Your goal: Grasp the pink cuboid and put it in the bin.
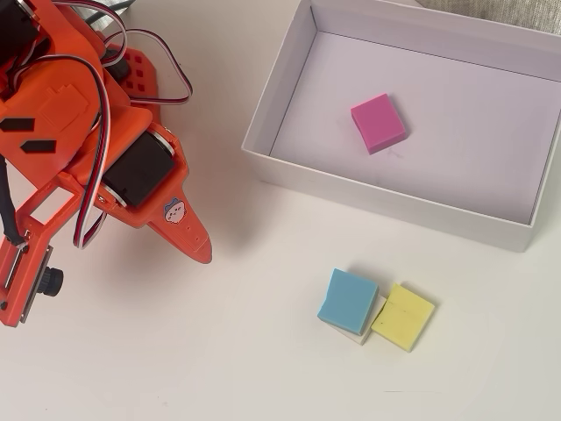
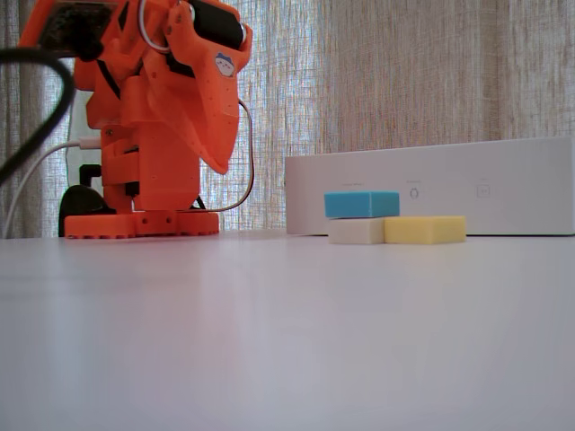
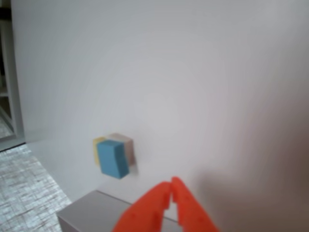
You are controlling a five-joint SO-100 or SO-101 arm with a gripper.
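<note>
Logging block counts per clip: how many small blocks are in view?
4. The matte magenta-pink cuboid lies inside the shallow white bin. On the table: the light blue block rests on a white block, beside the yellow block.

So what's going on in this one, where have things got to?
An orange robot arm sits pulled back at the left of the overhead view, its gripper shut and holding nothing. The pink cuboid already lies on the floor of the bin. Outside the bin, a light blue block rests on a white block, with a yellow block beside them on the table.
</note>
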